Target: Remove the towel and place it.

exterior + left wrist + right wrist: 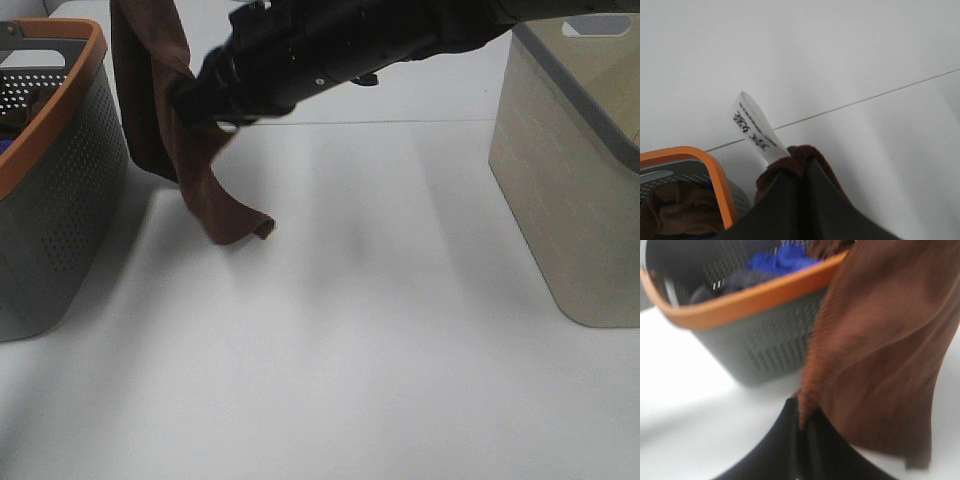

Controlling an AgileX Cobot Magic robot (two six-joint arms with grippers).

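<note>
The dark brown towel (150, 90) hangs beside the grey basket, and its lower end hangs curled above the white table (240, 228). My right gripper (195, 105) reaches across from the right and is shut on the towel's edge at mid height; the right wrist view shows it (799, 407) pinching the cloth (880, 340). My left gripper (804, 165) is shut on the towel's upper corner (790, 156) next to the white tag (755, 130). It is out of the exterior high view, above its top edge.
A grey perforated basket with an orange rim (60, 170) stands at the left, holding a blue cloth (782, 257) and a brown cloth (675, 210). A beige basket with a grey rim (570, 180) stands at the right. White table (350, 350) lies between.
</note>
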